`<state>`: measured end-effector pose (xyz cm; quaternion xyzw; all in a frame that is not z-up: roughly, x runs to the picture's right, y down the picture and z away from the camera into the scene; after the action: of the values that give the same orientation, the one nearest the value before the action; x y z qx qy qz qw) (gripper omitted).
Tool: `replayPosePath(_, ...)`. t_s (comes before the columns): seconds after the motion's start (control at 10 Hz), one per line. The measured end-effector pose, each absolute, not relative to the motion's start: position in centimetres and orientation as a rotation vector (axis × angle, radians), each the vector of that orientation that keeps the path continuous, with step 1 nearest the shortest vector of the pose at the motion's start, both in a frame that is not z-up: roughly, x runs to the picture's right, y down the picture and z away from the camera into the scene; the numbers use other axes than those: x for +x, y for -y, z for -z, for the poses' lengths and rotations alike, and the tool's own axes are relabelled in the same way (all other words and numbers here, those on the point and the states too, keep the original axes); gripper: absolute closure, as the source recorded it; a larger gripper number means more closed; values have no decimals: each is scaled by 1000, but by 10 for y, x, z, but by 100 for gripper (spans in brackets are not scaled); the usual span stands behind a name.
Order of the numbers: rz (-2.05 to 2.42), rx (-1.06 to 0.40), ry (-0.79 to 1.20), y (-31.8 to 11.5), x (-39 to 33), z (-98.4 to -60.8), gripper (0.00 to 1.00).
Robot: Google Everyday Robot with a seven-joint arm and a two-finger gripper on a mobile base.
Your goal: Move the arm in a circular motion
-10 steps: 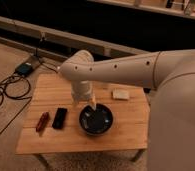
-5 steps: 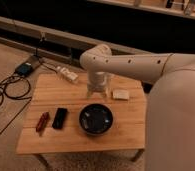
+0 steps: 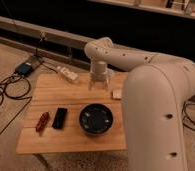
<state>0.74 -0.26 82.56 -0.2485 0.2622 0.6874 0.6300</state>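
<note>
Wooden tabletop (image 3: 73,97) mid-frame: dark bowl (image 3: 96,119) at centre, black bar (image 3: 59,118) and red tool (image 3: 42,121) lower left, pale block (image 3: 117,93) right; gripper (image 3: 99,85) above its upper edge.

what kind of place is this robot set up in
Probably a robotics lab or test space, not a home: a small wooden table on bare floor, a power strip at its far left corner with loose cables nearby, and the arm with its gripper above the table's far edge.

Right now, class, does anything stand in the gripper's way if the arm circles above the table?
Nothing visible seems to. The gripper hangs over the table's rear; the black bowl and white block lie low nearby.
</note>
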Motion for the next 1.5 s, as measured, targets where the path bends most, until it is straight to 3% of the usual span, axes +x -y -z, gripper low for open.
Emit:
replayPosePath(0.4, -1447, -598, -548, 21, -57, -848, 35)
replayPosePath(0.7, -1334, -638, -495, 12, -113, -840, 35)
replayPosePath(1.1, -1191, -713, -376, -22, -186, -785, 35)
replayPosePath(1.5, -1138, -734, -344, -66, -195, -721, 35)
